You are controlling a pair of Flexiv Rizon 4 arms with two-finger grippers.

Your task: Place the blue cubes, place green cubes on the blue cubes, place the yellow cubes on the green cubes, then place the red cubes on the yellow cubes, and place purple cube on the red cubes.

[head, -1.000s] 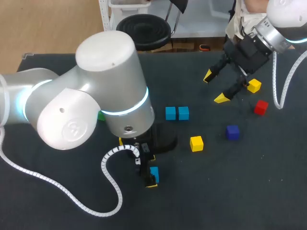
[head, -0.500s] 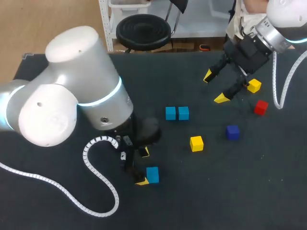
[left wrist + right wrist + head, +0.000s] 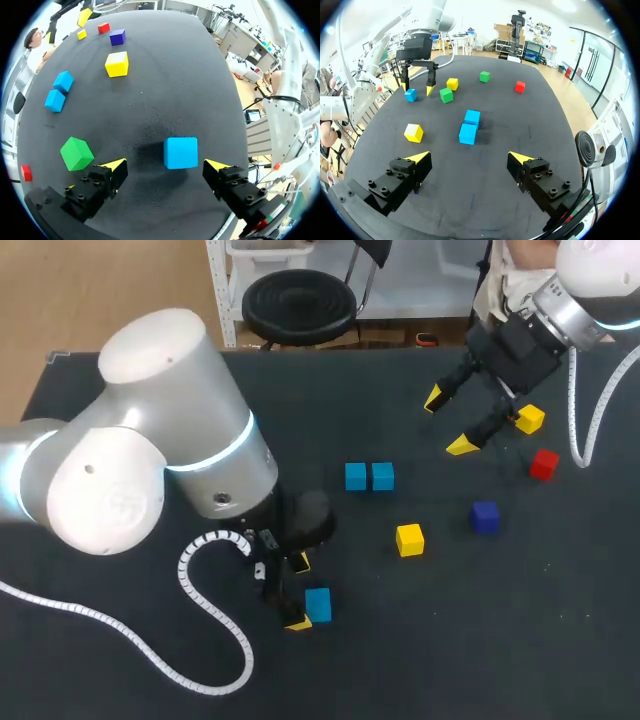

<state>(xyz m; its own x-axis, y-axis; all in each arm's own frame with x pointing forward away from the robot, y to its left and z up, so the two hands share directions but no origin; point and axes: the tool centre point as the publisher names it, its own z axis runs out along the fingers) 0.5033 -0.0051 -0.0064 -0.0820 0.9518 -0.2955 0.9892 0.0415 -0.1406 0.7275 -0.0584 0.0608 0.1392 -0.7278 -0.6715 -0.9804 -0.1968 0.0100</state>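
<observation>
Lone blue cube: the lone blue cube (image 3: 180,152) sits flat on the bench (image 3: 500,640), on the near side, apart from the other blue ones
Cube and pincer: it lies between the two fingers of the left pincer (image 3: 165,164), just ahead of the yellow tips and closer to one finger than the other; neither finger touches it
Cube's lie: a cube has no long side; its flat sides look turned toward the fingers, so I think a straight squeeze would fit
Left pincer: wide apart and empty, low over the bench
Nearer arm: the left arm is right at this cube; the right arm is well apart from it
Right pincer: the right pincer (image 3: 447,423) hangs wide apart over the far right of the bench and holds nothing
Where it may go: two blue cubes (image 3: 369,476) sit side by side with a small gap between them near the middle, farther out and to the right of the lone one
Close by: a green cube (image 3: 76,153) lies near the outer side of one left finger; I think that finger could bump it
Farther out: a yellow cube (image 3: 409,539), then a purple cube (image 3: 485,516) and a red cube (image 3: 544,463), all to the right
In the way: I see nothing on the bare bench between the lone cube and the blue pair; the yellow cube is off to the side
</observation>
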